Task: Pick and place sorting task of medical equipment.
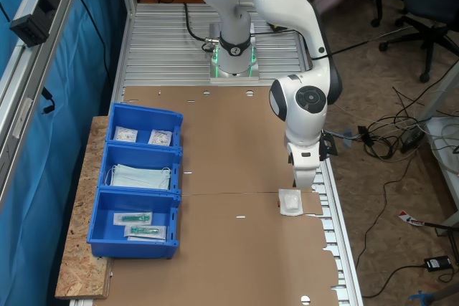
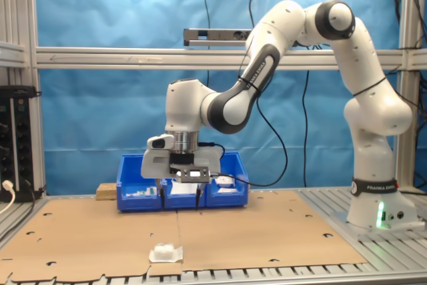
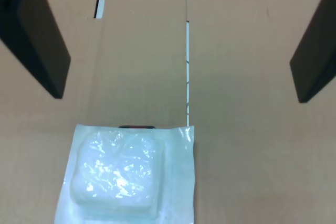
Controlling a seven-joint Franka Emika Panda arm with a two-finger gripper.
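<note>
The medical equipment, a flat square white packet point(image 1: 290, 202) with a padded lump in its middle, lies on the brown cardboard near the table's edge at the first exterior view's right. In the second exterior view the packet point(image 2: 165, 253) rests close to the front edge. My gripper point(image 2: 180, 199) hangs open above the cardboard, a little behind and above the packet. In the wrist view the two dark fingers point(image 3: 37, 40) stand wide apart around my gripper's middle point(image 3: 176, 45), with bare cardboard between them. There the packet point(image 3: 123, 174) lies low in the view, just below the gap between the fingers.
A blue three-compartment bin point(image 1: 140, 166) stands at the first exterior view's left. It holds two small white packets point(image 1: 142, 135), a pale blue face mask point(image 1: 141, 177) and long clear packets with teal items point(image 1: 140, 223). The cardboard point(image 1: 229, 148) has a seam and small slots.
</note>
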